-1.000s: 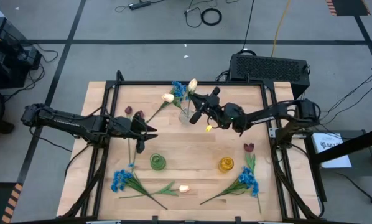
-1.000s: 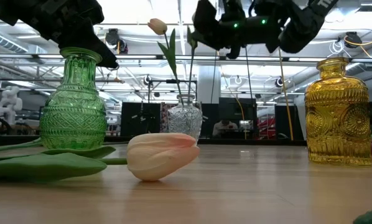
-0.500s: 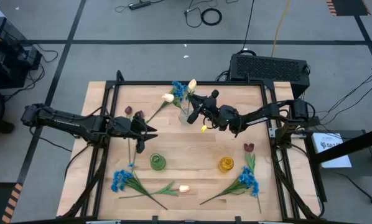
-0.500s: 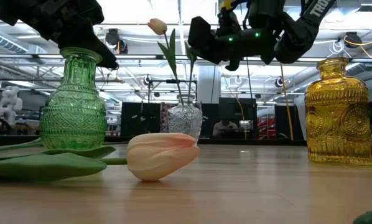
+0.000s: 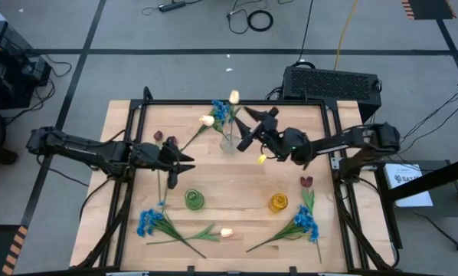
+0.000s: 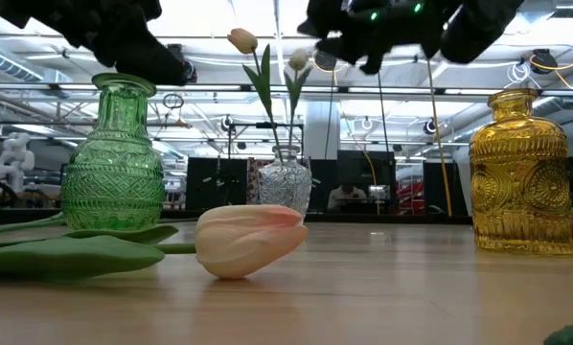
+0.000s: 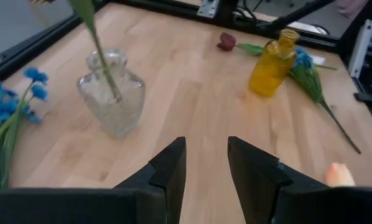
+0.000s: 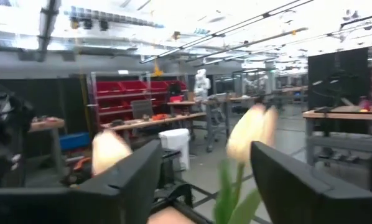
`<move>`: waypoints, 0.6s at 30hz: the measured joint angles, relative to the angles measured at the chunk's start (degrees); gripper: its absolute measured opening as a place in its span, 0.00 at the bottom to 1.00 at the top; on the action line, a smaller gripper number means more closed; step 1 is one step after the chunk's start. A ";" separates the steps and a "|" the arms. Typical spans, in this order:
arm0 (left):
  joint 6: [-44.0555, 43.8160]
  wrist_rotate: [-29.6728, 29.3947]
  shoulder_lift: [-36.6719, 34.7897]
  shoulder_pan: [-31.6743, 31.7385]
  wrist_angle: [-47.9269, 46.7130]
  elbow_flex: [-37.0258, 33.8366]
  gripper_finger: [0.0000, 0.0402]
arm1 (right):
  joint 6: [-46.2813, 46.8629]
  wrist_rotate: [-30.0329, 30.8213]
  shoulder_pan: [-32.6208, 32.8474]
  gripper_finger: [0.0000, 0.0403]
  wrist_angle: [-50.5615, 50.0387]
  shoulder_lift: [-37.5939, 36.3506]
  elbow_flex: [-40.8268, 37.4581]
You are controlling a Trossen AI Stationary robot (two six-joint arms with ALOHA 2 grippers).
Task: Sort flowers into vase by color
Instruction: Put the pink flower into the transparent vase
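Note:
Two cream tulips (image 6: 241, 40) (image 6: 299, 59) stand in the clear vase (image 5: 227, 142), stems down in its neck. My right gripper (image 5: 246, 129) hovers open just right of the vase. In the right wrist view a cream bloom (image 8: 251, 130) shows beyond the gap between its fingers, untouched. My left gripper (image 5: 189, 161) hangs open at the table's left middle, nothing between its fingers (image 7: 206, 146), beside two dark red tulips (image 5: 158, 136). A green vase (image 5: 194, 199) and a yellow vase (image 5: 279, 202) stand nearer the front.
Blue flowers lie at the far middle (image 5: 220, 111), the near left (image 5: 148, 222) and the near right (image 5: 305, 224). A cream tulip (image 5: 227, 231) lies at the near edge. A dark red tulip (image 5: 306, 182) lies by the yellow vase. Bare wood shows in the table's middle.
My right gripper has opened and let go of a cream tulip's stem, then risen and drawn back a little toward the table's right edge. That tulip now stands free in the clear vase, its bloom swung slightly toward the far edge.

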 joint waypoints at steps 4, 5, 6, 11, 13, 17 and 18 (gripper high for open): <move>1.59 -0.08 0.02 -2.22 -0.10 2.70 0.31 | -3.94 4.32 3.20 0.72 -7.53 -8.23 0.00; 2.14 -0.14 0.02 -3.07 -0.03 3.52 0.31 | -4.45 4.12 4.40 0.74 -10.43 -10.55 0.00; 2.77 -0.34 0.02 -4.02 -0.09 4.30 0.31 | -4.50 3.82 5.85 0.75 -13.71 -12.88 0.02; 4.95 -5.24 0.02 -10.29 -1.31 8.30 0.31 | -0.96 3.77 13.97 0.76 -31.60 -21.64 0.02; 5.06 -7.19 0.11 -13.07 -1.74 9.58 0.31 | 1.62 3.75 17.20 0.75 -36.45 -23.58 0.02; 4.84 -9.36 2.22 -18.74 -4.67 13.01 0.31 | 4.93 3.67 22.61 0.73 -43.18 -24.98 0.02; 4.47 -10.40 3.37 -20.32 -6.48 14.08 0.31 | 4.67 3.64 23.45 0.72 -43.61 -24.96 0.02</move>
